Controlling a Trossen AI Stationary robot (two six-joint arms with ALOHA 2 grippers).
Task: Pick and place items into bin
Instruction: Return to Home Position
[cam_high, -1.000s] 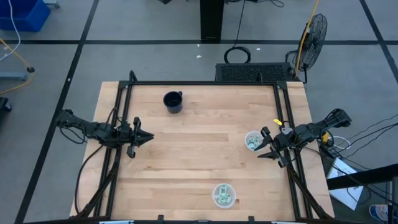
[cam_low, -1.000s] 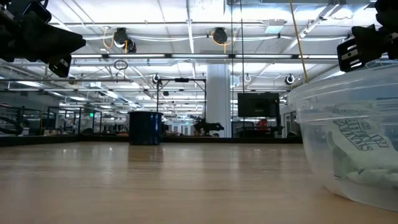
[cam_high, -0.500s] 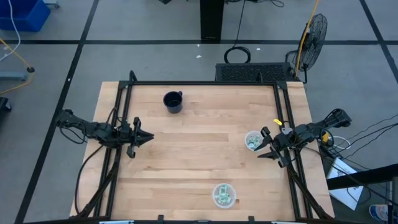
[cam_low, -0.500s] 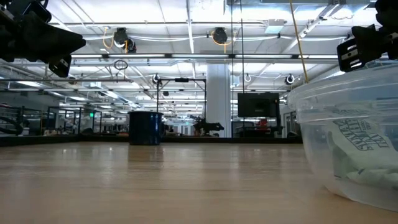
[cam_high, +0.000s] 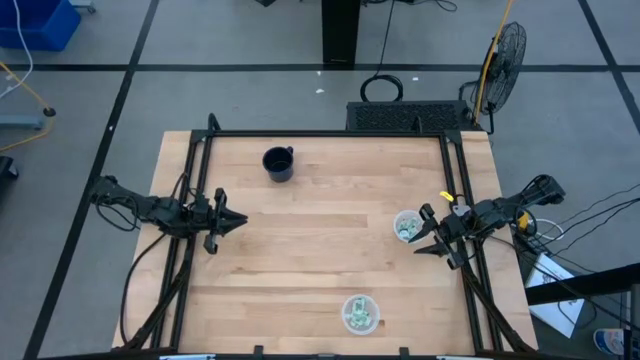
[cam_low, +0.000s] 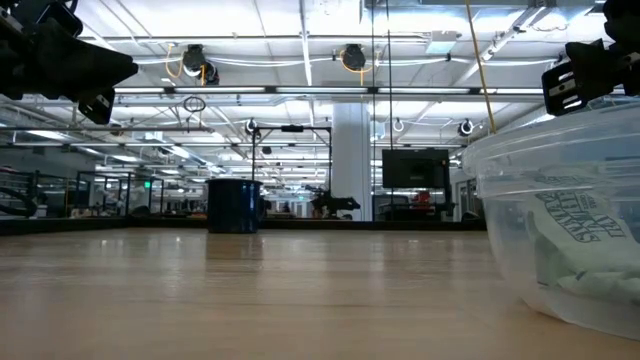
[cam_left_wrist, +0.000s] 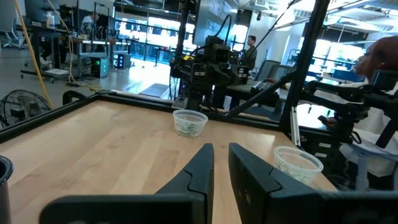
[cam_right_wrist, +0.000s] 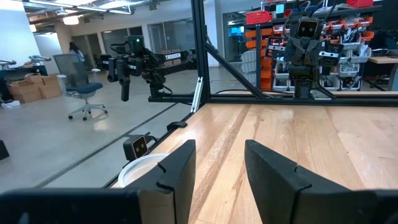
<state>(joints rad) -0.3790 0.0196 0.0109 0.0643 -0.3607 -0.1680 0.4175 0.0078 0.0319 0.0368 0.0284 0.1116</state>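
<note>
Pale green and white packets lie in two clear round tubs. One tub (cam_high: 406, 226) stands on the table near its right edge, the other (cam_high: 360, 313) near the front edge, and both show in the left wrist view (cam_left_wrist: 189, 121) (cam_left_wrist: 298, 163). In the low view the front tub (cam_low: 565, 235) fills the right side, with packets (cam_low: 580, 255) showing through its wall. My right gripper (cam_high: 422, 233) is open and empty above the table, just beside the right tub. My left gripper (cam_high: 243, 220) is over the table's left part with its fingers nearly together, empty (cam_left_wrist: 219, 165).
A black mug (cam_high: 278, 163) stands at the far left-centre of the table and shows in the low view (cam_low: 235, 205). A black frame (cam_high: 330, 133) runs along the table's edges. Bare wood lies between the two grippers.
</note>
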